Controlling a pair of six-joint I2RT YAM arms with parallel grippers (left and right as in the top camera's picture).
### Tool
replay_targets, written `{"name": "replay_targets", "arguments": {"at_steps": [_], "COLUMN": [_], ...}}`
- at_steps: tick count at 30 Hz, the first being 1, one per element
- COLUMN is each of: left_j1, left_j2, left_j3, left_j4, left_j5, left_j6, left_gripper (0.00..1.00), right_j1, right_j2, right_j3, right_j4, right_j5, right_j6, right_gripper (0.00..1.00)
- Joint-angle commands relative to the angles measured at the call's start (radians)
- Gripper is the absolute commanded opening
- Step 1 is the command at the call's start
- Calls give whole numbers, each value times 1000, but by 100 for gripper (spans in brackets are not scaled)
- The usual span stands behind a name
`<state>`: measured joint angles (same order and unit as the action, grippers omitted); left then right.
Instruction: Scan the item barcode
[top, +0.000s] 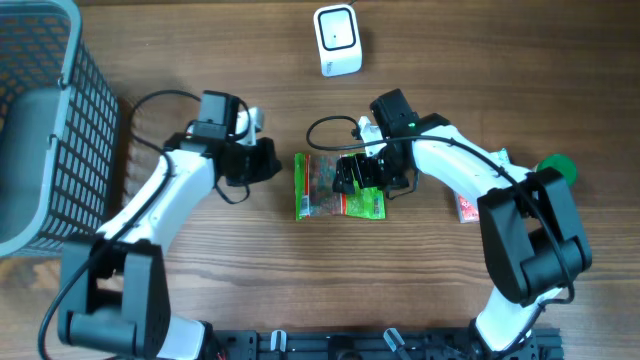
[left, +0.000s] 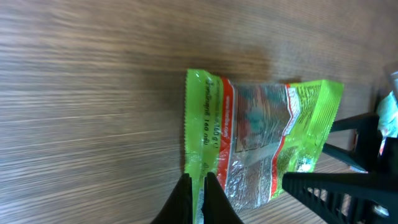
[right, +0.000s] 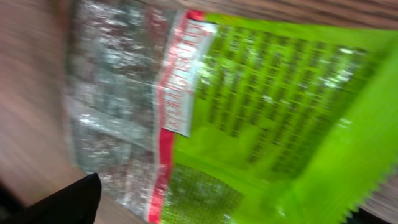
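At desk (top: 230, 300) centre, the green snack packet (top: 318, 186) lies just right of the shut, empty left tool (left: 198, 182); the right tool (top: 361, 179) is spread above.

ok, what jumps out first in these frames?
A bright green snack packet lies mid-table, with the left hand shut at its left edge and the right hand open over its right half. A white scanner sits at the far edge, a grey basket far left.

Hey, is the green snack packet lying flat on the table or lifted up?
Lying flat. The green snack packet rests spread on the wooden table; the right gripper hangs open over it, not gripping.
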<state>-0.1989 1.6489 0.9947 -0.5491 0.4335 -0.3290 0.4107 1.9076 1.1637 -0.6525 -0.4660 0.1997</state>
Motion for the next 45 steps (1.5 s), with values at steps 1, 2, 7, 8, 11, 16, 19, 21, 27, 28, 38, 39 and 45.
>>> {"name": "replay_targets", "arguments": {"at_steps": [1, 2, 7, 8, 11, 16, 19, 21, 27, 28, 38, 39, 45], "left_j1": [-52, -59, -79, -79, -78, -82, -92, -99, -125, -126, -131, -131, -131], "left_j2": [59, 71, 132, 143, 169, 187, 191, 193, 216, 224, 282, 282, 282], "left_j3": [-11, -11, -11, -11, -11, -12, -13, -13, -13, -13, -13, -13, -13], "left_j4": [68, 81, 126, 124, 115, 115, 115, 115, 108, 104, 101, 101, 105], "left_j5": [9, 3, -14, -34, -82, -83, -83, -83, -83, -83, -83, -83, -83], "left_j6": [-27, -29, -54, -55, -84, -84, -84, -105, -156, -159, -158, -158, -158], "left_gripper": [4, 4, 4, 4, 4, 4, 6, 6, 6, 6, 4, 4, 4], "right_j1": [2, 2, 2, 2, 1, 1, 1, 1, 1, 1, 5, 9, 64], "right_j2": [-15, -15, -15, -15, -15, -15, -15, -15, -15, -15, -15, -15, -15], "right_j3": [-55, -63, -93, -97, -104, -128, -155, -172, -224, -224, -224, -224, -224], "right_j4": [32, 39, 71, 75, 76, 109, 159, 188, 308, 320, 473, 483, 534], "right_j5": [-138, -138, -137, -138, -138, -138, -139, -149, -262, -272, -325, -324, -311], "right_j6": [11, 34, 92, 97, 117, 189, 247, 281, 327, 327, 440, 454, 496], "right_gripper": [94, 94, 94, 94, 95, 97, 98, 98, 91, 90, 73, 73, 73]}}
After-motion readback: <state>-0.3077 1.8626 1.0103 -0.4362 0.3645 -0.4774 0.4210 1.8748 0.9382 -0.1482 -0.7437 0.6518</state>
